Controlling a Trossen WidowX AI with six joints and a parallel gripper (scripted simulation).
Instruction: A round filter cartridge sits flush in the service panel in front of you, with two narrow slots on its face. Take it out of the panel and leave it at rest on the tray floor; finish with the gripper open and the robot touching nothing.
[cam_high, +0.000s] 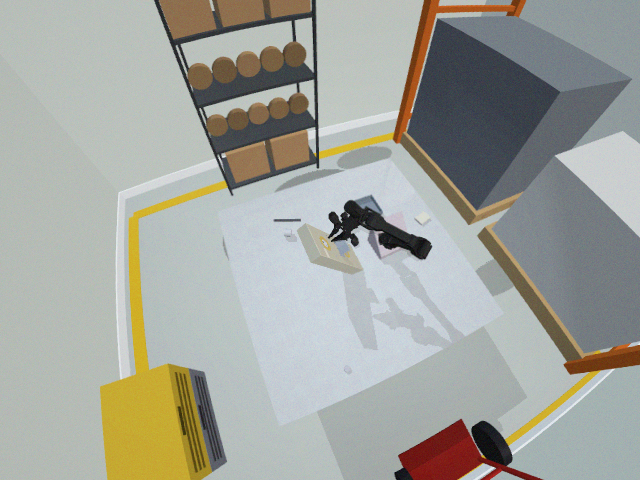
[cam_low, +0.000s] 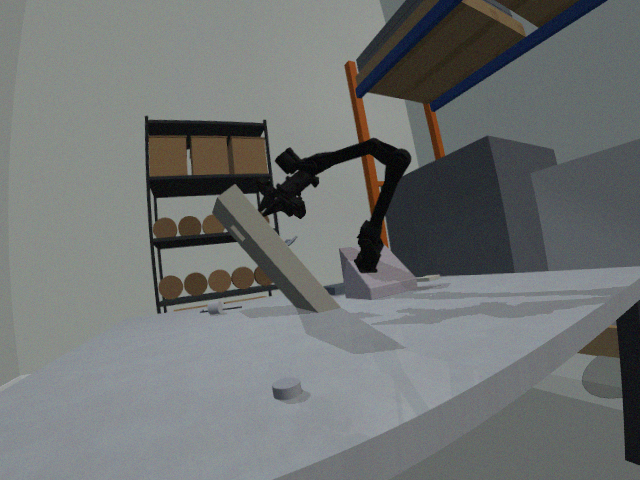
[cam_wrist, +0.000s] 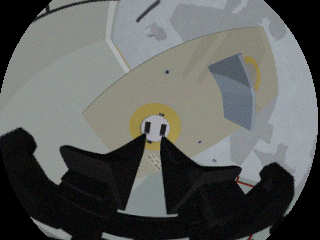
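Observation:
The round white filter cartridge (cam_wrist: 155, 120) sits in the tilted beige service panel (cam_low: 273, 258) (cam_wrist: 195, 117) (cam_high: 338, 264), inside a yellow ring, with two dark slots on its face. My gripper (cam_high: 331, 239) (cam_low: 262, 213) (cam_wrist: 153, 138) is at the panel's upper part. Its fingers are narrowly open, with a small gap between the tips. In the wrist view the tips overlap the lower ends of the slots; whether they are inside the slots I cannot tell. The blue-grey tray (cam_high: 370, 203) lies behind the arm, and nothing shows in its visible part.
A blue-grey angled piece (cam_high: 342, 248) (cam_wrist: 237, 95) stands out from the panel's face. A white knob-like part (cam_high: 287, 233) (cam_low: 215, 307) and a dark rod (cam_high: 286, 220) lie beyond the panel. A small disc (cam_high: 347, 369) (cam_low: 286, 388) lies on the table. A pink wedge (cam_low: 356, 279) stands by the arm's base.

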